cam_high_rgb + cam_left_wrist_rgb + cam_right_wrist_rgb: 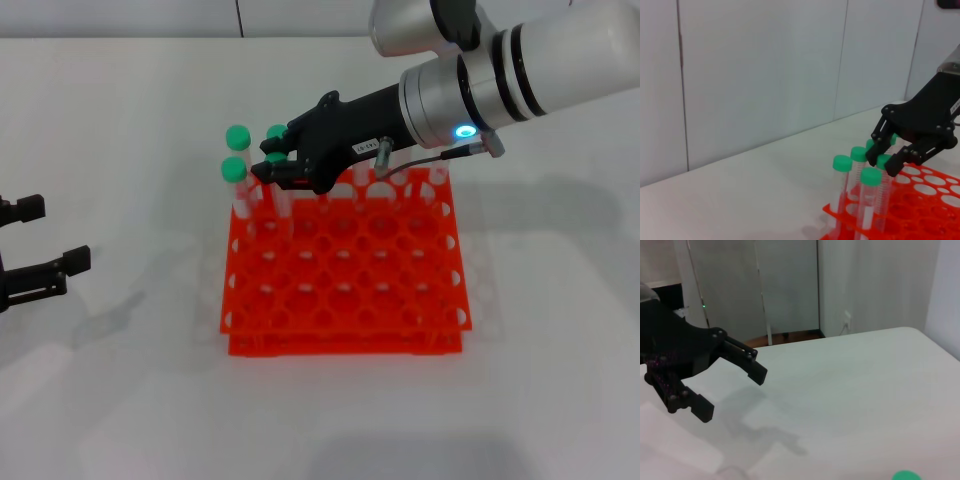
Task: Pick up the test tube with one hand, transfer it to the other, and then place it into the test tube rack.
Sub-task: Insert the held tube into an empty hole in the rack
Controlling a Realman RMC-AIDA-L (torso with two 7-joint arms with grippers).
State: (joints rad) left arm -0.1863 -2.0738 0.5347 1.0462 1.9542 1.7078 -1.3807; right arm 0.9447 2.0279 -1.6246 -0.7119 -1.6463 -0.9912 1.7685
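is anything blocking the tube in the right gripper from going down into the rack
Nothing visible blocks it. The right gripper holds the test tube over the orange test tube rack's far-left corner, close beside the tubes already standing there. The left gripper is parked far off.

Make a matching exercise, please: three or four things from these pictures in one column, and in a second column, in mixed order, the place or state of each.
Things:
1. right gripper
2. left gripper
3. test tube rack
4. test tube

Places or states:
A. orange, standing on the white table, most holes empty
B. open, empty, halfway down the left edge of the head view
C. over the rack's far left corner, fingers around a green cap
D. upright in a far-row hole, its cap between black fingers

Pairs: 1-C, 2-B, 3-A, 4-D
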